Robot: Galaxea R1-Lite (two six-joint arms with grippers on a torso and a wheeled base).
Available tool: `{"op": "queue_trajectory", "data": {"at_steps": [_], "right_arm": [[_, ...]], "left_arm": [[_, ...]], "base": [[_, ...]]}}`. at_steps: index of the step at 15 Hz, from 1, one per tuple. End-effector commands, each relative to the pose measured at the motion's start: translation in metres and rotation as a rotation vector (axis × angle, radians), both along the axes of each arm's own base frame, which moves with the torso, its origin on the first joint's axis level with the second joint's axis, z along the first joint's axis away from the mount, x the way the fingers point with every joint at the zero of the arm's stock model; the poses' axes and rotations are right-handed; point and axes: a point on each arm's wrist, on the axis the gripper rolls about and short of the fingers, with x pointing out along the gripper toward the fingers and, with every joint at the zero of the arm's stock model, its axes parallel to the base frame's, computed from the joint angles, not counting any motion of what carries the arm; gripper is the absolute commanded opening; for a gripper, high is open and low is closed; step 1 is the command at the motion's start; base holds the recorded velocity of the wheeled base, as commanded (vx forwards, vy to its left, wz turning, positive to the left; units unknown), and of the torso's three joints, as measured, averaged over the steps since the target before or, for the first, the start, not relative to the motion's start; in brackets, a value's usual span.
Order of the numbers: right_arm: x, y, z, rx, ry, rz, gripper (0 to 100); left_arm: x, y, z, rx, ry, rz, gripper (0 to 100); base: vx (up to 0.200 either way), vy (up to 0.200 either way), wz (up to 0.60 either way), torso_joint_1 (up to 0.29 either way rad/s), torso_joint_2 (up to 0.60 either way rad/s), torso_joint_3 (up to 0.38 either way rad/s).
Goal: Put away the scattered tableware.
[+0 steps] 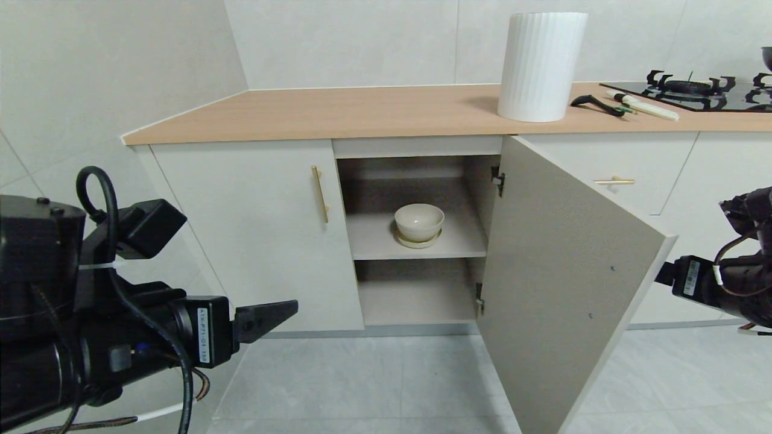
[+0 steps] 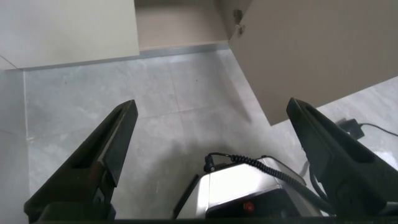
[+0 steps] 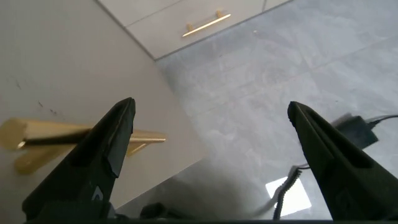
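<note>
A cream bowl [image 1: 419, 220] sits on a small plate [image 1: 417, 243] on the middle shelf of the open cabinet. Its door [image 1: 561, 271] swings out toward me on the right. My left gripper [image 1: 282, 313] hangs low in front of the shut left door, over the floor; the left wrist view shows it [image 2: 214, 134] open and empty. My right arm [image 1: 724, 283] is behind the open door's outer face. In the right wrist view the right gripper [image 3: 211, 143] is open, and the door's gold handle [image 3: 68, 134] runs past one finger, its end reaching into the gap.
On the wooden counter [image 1: 338, 111] stand a tall white ribbed cylinder [image 1: 541, 66], a black-handled tool [image 1: 597, 103], a pale utensil [image 1: 642, 105] and a black hob [image 1: 705, 90]. The lower shelf [image 1: 416, 301] is bare. A drawer with a gold handle [image 1: 613, 180] lies right of the door.
</note>
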Motion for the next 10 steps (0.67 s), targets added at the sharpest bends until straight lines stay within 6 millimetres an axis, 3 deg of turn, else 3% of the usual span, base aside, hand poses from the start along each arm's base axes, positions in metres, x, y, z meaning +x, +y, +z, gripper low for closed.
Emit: {"op": "queue_trajectory", "data": {"at_steps": [1, 10], "right_arm": [[0.000, 0.007, -0.002, 0.011, 0.004, 0.024, 100], [0.006, 0.046, -0.012, 0.032, 0.008, 0.157, 100]], "left_arm": [[0.001, 0.000, -0.001, 0.000, 0.003, 0.001, 100], [0.002, -0.001, 0.000, -0.006, -0.007, 0.001, 100]], "base": [[0.000, 0.000, 0.00, 0.000, 0.00, 0.000], [0.000, 0.000, 0.00, 0.000, 0.00, 0.000]]}}
